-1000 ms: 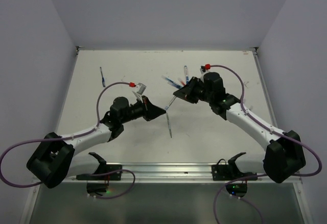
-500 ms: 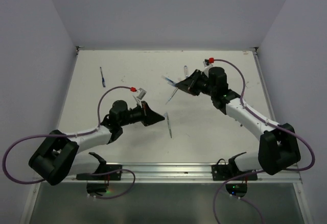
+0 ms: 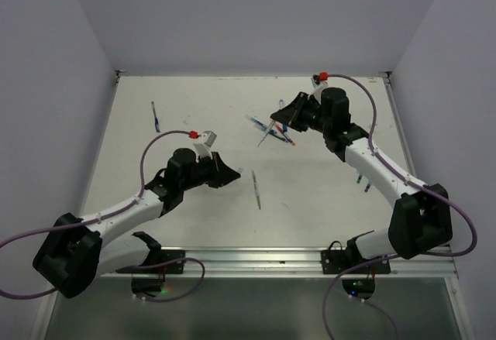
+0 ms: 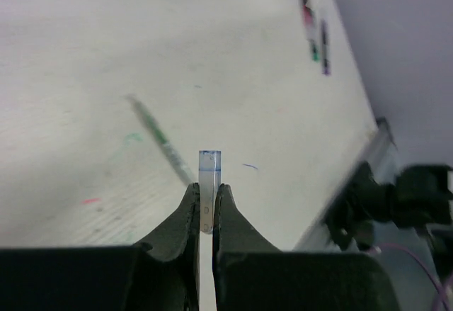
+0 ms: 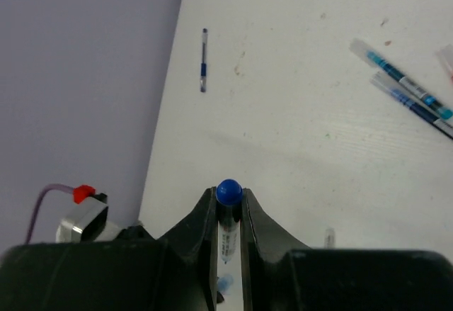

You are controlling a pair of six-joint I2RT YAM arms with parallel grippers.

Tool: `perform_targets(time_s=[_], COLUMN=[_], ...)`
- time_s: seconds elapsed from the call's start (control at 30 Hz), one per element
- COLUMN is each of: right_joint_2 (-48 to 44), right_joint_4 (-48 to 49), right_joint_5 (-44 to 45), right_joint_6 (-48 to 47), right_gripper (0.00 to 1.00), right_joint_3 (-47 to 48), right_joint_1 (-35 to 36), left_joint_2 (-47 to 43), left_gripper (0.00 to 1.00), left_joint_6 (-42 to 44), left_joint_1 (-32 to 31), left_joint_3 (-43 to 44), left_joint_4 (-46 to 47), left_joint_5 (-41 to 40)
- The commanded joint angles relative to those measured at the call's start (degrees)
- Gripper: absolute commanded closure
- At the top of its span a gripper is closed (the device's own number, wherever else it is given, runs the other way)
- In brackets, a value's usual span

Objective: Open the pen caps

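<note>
My left gripper (image 3: pixel 235 175) is shut on a short clear, blue-tinted pen cap (image 4: pixel 209 166). The cap sticks out past the fingertips in the left wrist view, where the gripper (image 4: pixel 207 187) hovers above the table. My right gripper (image 3: pixel 280 117) is at the back of the table, shut on a thin pen (image 3: pixel 266 135). In the right wrist view the gripper (image 5: pixel 228 196) pinches that pen just below its round blue end (image 5: pixel 228 192), and the clear barrel runs down between the fingers. The two grippers are well apart.
Several loose pens (image 3: pixel 273 125) lie under and beside my right gripper, and they also show in the right wrist view (image 5: pixel 403 81). A greenish pen (image 3: pixel 256 187) lies mid-table. A blue pen (image 3: pixel 155 115) lies far left. Two more pens (image 3: pixel 363 183) lie beside the right arm.
The grippers were close together on one pen. The right gripper has moved back and right with the pen, and the left has drawn back left with the cap.
</note>
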Motion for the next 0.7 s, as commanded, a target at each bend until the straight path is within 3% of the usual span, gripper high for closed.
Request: perform_targets(time_s=[0.0,0.07,0.17,0.43,0.67], right_joint_2=[1.71,3.29,6.28,7.77,12.78], right_joint_4=[-20.5,-29.96,-35.98,-33.01,-31.08], right_joint_5=[3.4,3.94,4.73,4.99,6.05], right_joint_6=[-12.05,-17.74,-22.07,-22.88,-22.88], right_gripper=[1.0,1.0,1.0,1.0,1.0], right_joint_3=[6.03,9.19,11.04,4.89,4.01], right_joint_1=[0.73,1.7,4.51,8.03,10.49], left_joint_2=[-2.61,-3.3,-4.27,-9.63,-6.75], left_gripper=[1.0,1.0,1.0,1.0,1.0], left_joint_6=[0.75,-3.03,-6.8,-9.45,-10.86], left_joint_1=[0.1,0.1,0.1,0.1,0.1], left_joint_3=[4.57,4.58,3.44,1.59,2.03], left_joint_4=[-26.7,-32.87,-36.57,-40.96,-45.63], left_joint_5=[-31.93,-37.89,-44.32,-51.97,-53.38])
